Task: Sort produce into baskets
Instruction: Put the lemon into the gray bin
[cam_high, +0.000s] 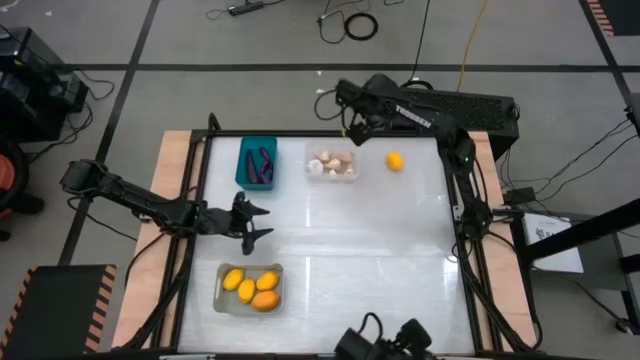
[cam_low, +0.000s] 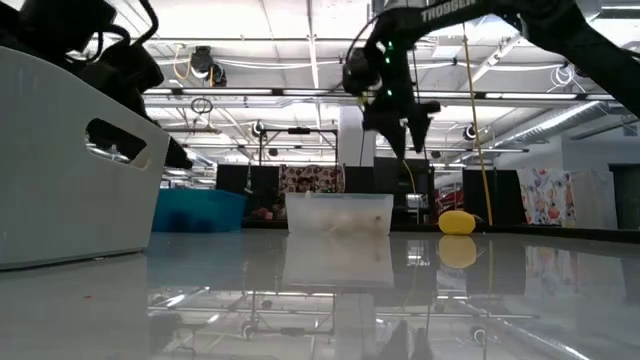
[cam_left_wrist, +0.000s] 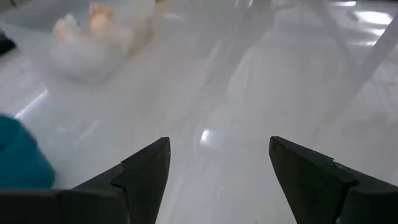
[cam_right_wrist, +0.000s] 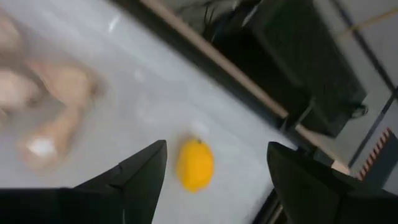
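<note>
1. Grey basket, nearest the camera on the white tabletop, is holding four yellow-orange ovals.
2. Teal basket at the far side is holding purple eggplants.
3. Clear basket beside it is holding pale garlic bulbs.
4. One loose yellow oval is lying on the tabletop just beside the clear basket, well apart from the grey one.
5. Right gripper is moving toward that oval, fingers released and empty.
6. Left gripper is waiting between the teal and grey baskets, fingers spread, holding nothing.
7. Step in hand, as judged: fetching the last oval. The next move is calling for a descent astride it, a clench, and carriage to the grey basket.
</note>
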